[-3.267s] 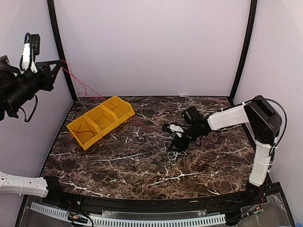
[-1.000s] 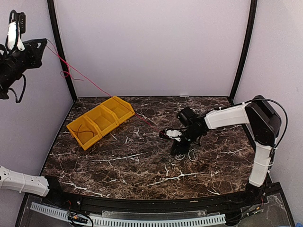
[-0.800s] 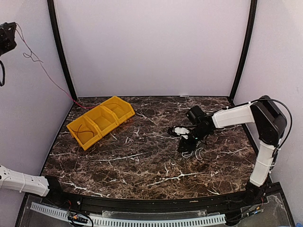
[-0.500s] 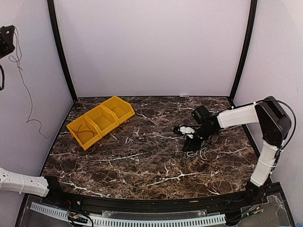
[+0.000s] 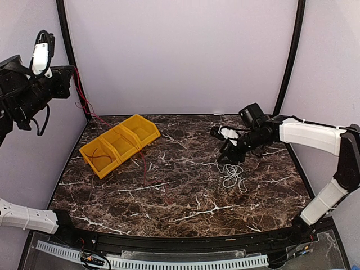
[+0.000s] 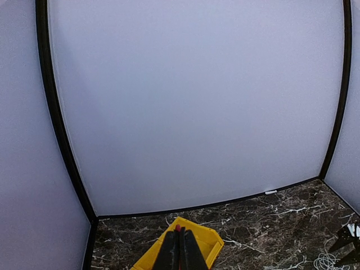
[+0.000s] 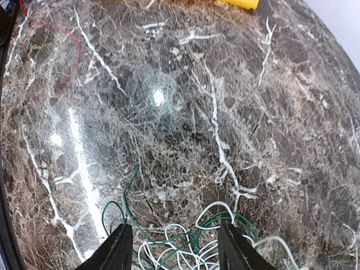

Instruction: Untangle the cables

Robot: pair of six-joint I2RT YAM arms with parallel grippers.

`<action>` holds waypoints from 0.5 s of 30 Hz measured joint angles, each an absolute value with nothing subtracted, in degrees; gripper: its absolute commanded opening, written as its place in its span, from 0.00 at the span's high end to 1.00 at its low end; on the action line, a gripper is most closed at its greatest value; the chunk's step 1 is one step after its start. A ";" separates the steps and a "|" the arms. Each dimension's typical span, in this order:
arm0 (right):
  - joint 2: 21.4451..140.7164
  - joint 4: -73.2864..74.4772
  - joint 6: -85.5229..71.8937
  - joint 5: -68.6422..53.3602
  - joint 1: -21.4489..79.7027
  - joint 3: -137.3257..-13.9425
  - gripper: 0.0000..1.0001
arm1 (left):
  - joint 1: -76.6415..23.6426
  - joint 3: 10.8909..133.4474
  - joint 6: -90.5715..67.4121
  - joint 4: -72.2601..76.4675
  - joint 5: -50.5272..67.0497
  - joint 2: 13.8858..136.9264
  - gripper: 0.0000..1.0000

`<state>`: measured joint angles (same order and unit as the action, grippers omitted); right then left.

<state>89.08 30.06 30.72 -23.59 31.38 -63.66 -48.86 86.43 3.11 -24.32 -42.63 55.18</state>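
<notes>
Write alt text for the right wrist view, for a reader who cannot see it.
The open right gripper hovers over a tangle of white and green cables on a dark marble table. A red cable loops at the upper left, and a corner of a yellow bin shows at the top edge.

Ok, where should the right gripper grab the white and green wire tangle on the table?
Probably one outer loop of the loose white and green wire tangle, straight down from above: it lies flat, with loops spread at its edges.

Right gripper [image 7: 174,247] lifted off white cable [image 5: 232,177] — red cable [image 7: 77,52] pulled free.
</notes>
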 measured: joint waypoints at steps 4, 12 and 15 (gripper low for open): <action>85.82 30.09 29.98 -25.28 31.38 -64.05 0.45 | -48.86 82.74 -0.56 -24.32 -38.37 51.88 1.00; 83.37 28.49 29.36 -27.66 31.14 -60.73 0.44 | -48.86 69.17 -6.85 -22.59 -27.62 53.04 1.00; 82.32 28.18 29.06 -28.71 30.72 -58.89 0.44 | -48.86 64.10 -9.04 -22.11 -24.60 55.79 1.00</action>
<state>82.32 28.18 29.06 -28.71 30.72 -58.89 -48.86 64.10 -9.04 -22.11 -24.60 55.79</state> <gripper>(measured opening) 0.557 0.007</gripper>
